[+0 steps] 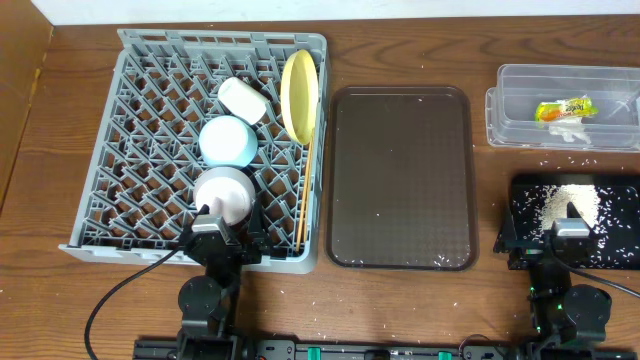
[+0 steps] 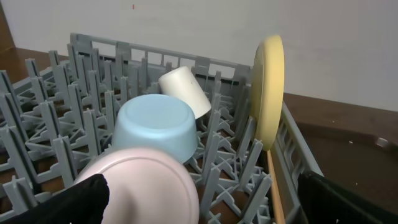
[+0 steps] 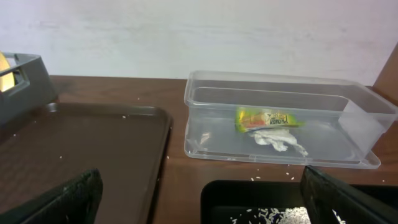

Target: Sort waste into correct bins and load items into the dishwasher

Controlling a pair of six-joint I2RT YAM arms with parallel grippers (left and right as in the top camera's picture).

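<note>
Brown wood-grain table (image 1: 410,55), seam near left edge. Plain white wall (image 3: 199,31) behind far edge. Even, soft indoor light.

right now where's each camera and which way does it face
Overhead: above the table, looking straight down at dish rack, brown tray, clear container, black bin; left end effector and right end effector at the bottom.
Left wrist: low at the rack's near side, facing blue bowl and yellow plate; own fingers in bottom corners.
Right wrist: low over the black bin, facing the clear container; own fingers in bottom corners.
Overhead and right wrist share the snack wrapper.
</note>
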